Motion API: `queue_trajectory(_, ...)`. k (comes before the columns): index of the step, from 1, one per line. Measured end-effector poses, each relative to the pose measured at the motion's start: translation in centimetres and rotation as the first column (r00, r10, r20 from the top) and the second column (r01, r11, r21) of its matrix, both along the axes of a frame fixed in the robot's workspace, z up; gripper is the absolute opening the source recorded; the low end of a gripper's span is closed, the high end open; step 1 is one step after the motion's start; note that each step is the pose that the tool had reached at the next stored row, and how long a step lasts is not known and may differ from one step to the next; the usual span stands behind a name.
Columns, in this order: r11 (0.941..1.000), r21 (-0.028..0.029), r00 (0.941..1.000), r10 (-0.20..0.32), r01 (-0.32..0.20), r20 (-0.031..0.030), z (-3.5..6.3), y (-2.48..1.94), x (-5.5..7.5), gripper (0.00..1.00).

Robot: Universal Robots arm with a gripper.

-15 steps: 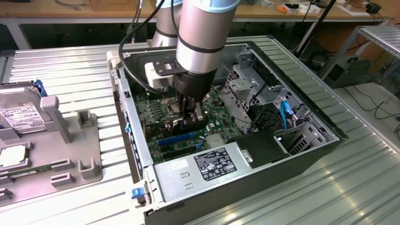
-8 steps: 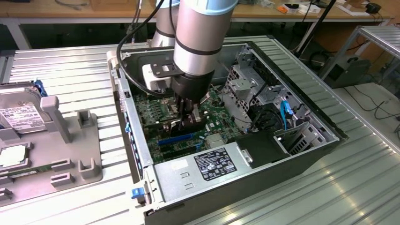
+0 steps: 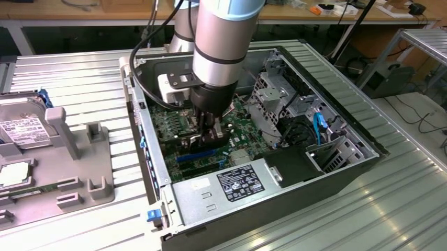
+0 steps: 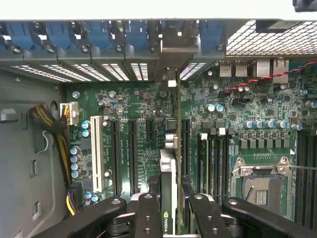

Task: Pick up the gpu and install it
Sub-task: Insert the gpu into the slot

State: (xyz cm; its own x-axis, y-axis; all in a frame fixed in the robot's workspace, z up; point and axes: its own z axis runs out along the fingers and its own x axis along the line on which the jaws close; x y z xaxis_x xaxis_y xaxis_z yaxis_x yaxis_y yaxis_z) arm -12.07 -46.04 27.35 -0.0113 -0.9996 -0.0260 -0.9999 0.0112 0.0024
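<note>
The gpu [image 4: 168,168] shows edge-on in the wrist view as a thin card with a green logo near my fingers. Its metal bracket end [image 4: 170,74] reaches the case's rear slot openings. My gripper [image 4: 171,201] is opening around the card, one black finger on each face. The card stands upright over the motherboard [image 4: 129,104], between two long black expansion slots [image 4: 132,153]. I cannot tell whether it is seated. In the exterior view my gripper [image 3: 209,137] is low inside the open computer case [image 3: 363,157], above a blue slot [image 3: 196,156].
Memory sticks [image 4: 213,158] and the CPU socket [image 4: 260,186] lie beside the card. A yellow-black cable bundle [image 4: 54,134] lies on the other side. The power supply [image 3: 223,185] and drive cage [image 3: 269,99] crowd the case. A hard drive [image 3: 18,128] rests on a grey fixture [image 3: 91,167].
</note>
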Motion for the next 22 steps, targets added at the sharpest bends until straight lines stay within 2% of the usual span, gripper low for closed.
queue_trajectory(5, 1.0, -0.0001, 1.0, 0.0, 0.0, 0.0, -0.47, 0.0, 0.0, 0.27)
queue_trajectory(15, 1.0, 0.0, 1.0, 0.0, 0.0, 0.0, -0.55, -0.42, 0.0, 0.27)
queue_trajectory(22, 1.0, -0.0008, 1.0, 0.0, 0.0, -0.0004, -0.55, -0.47, 0.15, 0.27)
